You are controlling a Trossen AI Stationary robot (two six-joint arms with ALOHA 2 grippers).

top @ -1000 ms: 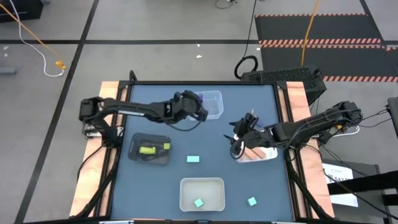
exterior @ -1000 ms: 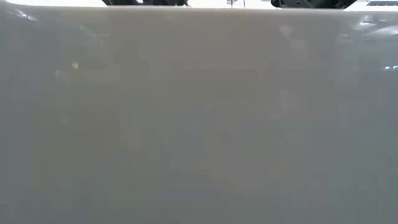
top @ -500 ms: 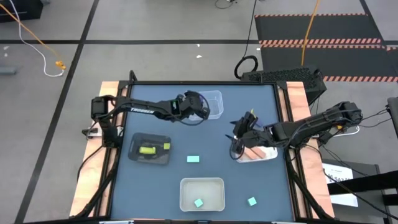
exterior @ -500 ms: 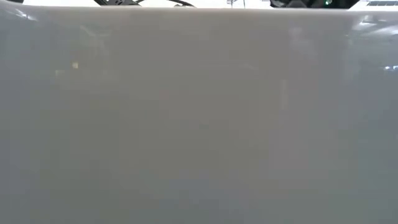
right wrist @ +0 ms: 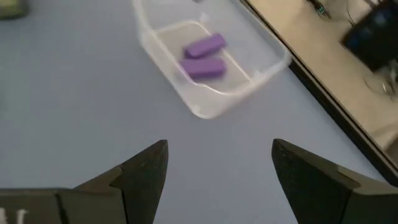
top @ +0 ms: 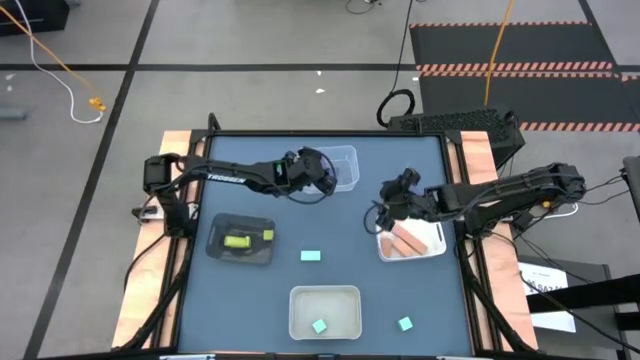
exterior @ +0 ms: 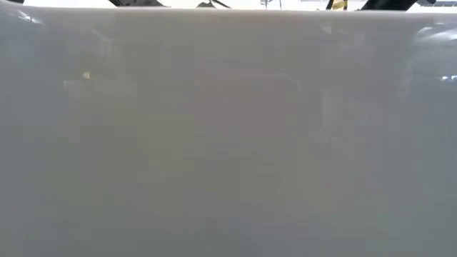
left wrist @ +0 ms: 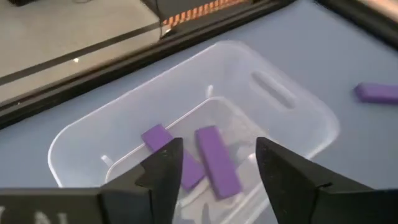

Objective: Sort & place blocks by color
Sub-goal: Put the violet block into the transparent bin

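In clear tray: 2 purple bars.

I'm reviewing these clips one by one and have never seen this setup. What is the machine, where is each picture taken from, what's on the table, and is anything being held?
Two dark robot arms work at a blue table. One picture looks straight down; a table-level one is blocked by something pale; two come from the arms' wrists. The left gripper hangs open over a clear bin holding two purple blocks; another purple piece lies outside it. The right gripper is open and empty above the table. Elsewhere: a black tray with yellow-green blocks, a white tray with salmon blocks, a third tray, and teal blocks. Nothing is held.
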